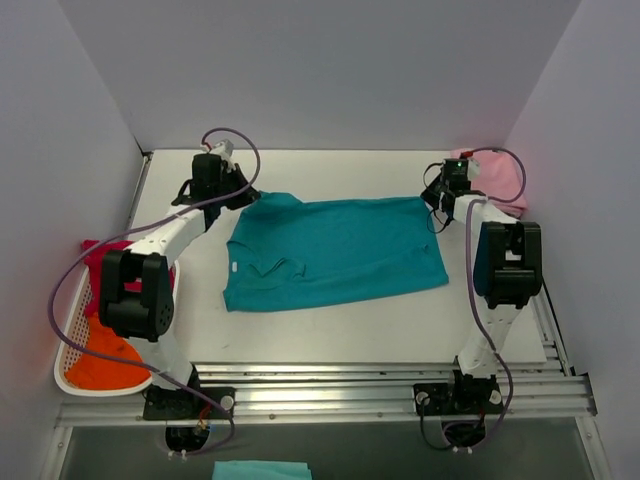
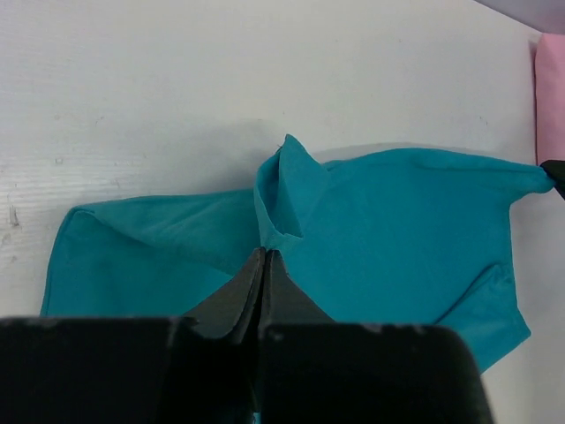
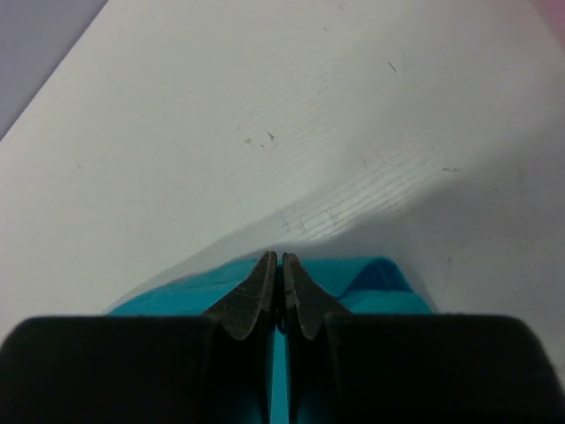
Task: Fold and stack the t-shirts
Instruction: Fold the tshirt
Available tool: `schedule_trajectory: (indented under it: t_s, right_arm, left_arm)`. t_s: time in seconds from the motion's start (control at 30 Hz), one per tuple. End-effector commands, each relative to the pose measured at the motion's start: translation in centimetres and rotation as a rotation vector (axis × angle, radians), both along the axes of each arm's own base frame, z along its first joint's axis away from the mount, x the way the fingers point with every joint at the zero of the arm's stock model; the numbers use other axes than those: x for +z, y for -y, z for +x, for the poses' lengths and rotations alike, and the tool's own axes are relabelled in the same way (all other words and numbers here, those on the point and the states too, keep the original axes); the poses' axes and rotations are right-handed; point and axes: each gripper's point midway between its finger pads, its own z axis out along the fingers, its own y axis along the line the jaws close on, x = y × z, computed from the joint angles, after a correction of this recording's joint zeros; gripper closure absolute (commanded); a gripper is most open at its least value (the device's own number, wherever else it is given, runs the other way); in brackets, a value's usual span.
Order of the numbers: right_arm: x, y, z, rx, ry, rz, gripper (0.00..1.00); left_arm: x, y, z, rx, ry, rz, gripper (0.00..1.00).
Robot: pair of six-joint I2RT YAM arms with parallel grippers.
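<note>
A teal t-shirt (image 1: 335, 250) lies spread across the middle of the table. My left gripper (image 1: 245, 196) is shut on its far left corner; in the left wrist view the fingertips (image 2: 263, 254) pinch a raised fold of teal cloth (image 2: 388, 221). My right gripper (image 1: 437, 205) is shut on the far right corner, and teal fabric (image 3: 371, 283) shows between and under its closed jaws (image 3: 281, 261). A pale pink t-shirt (image 1: 497, 172) lies at the back right corner. The magenta-red t-shirt (image 1: 95, 262) and the orange t-shirt (image 1: 105, 365) sit in the basket.
A white plastic basket (image 1: 66, 345) stands off the table's left edge beside the left arm. More teal cloth (image 1: 262, 470) shows below the front rail. White walls close in the back and both sides. The pink cloth (image 2: 552, 97) appears at the left wrist view's right edge.
</note>
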Motion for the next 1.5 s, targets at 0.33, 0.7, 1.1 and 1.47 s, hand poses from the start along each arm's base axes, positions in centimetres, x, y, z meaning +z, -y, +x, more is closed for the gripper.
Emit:
schedule_trajectory:
  t_s: [0.33, 0.7, 1.1, 1.47]
  right_arm:
    - [1.9, 0.2, -4.9, -0.003, 0.007, -0.018, 1.00]
    - [0.7, 0.7, -11.2, -0.030, -0.033, -0.037, 1.00]
    - [-1.5, 4.0, -16.6, -0.218, -0.141, -0.083, 0.00]
    - [4.8, 4.7, -15.7, -0.237, -0.014, -0.117, 0.00]
  left_arm:
    - [4.1, -1.7, -7.8, 0.057, 0.106, 0.111, 0.98]
    - [0.8, -2.4, -14.7, 0.116, 0.053, 0.197, 0.98]
    - [-5.6, -3.9, -23.2, 0.399, -0.119, 0.284, 0.06]
    - [-3.7, -4.8, -23.5, 0.533, -0.048, 0.203, 0.06]
